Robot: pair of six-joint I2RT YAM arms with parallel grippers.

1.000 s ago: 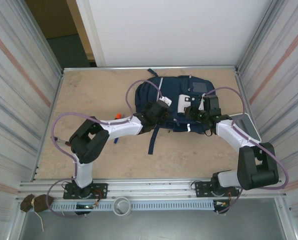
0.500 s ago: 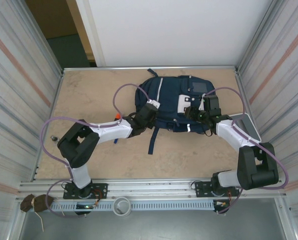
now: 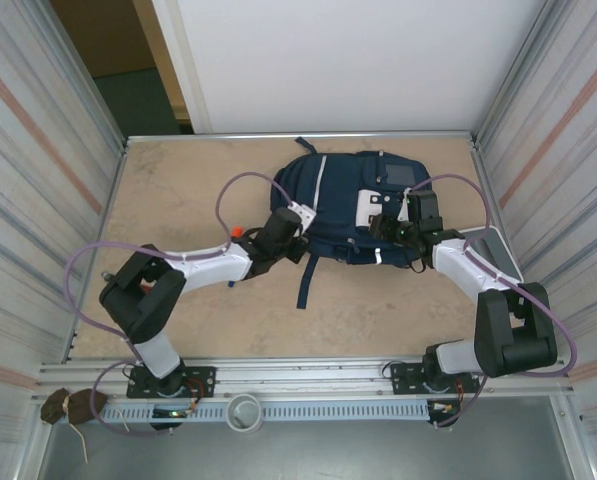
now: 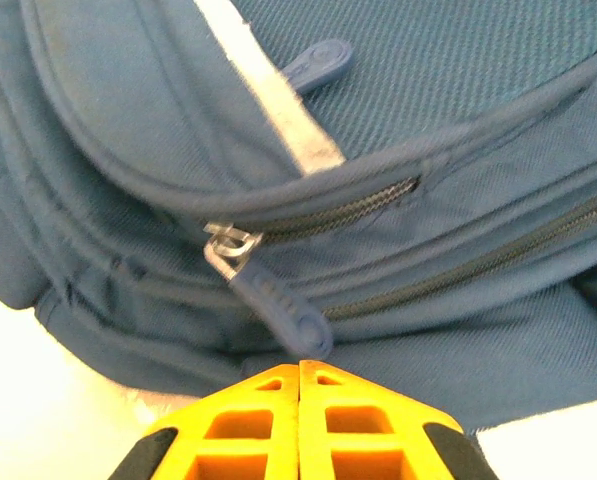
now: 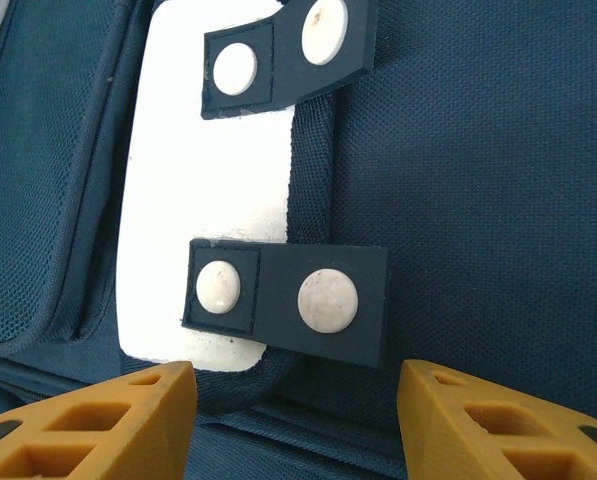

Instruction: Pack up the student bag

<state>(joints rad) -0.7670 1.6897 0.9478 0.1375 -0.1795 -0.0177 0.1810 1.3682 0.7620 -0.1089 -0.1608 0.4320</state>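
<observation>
Zipper pull at left gripper tips, jaws together, pinch unclear; tug along track. Right gripper jaws apart, brace student bag.

Table: tan, mottled top, walled on three sides. Student bag lies flat on it, centre toward the far edge, one dark strap trailing toward the near edge. Small orange item and small blue item lie near the bag's left side; a flat grey item lies at the right edge.
</observation>
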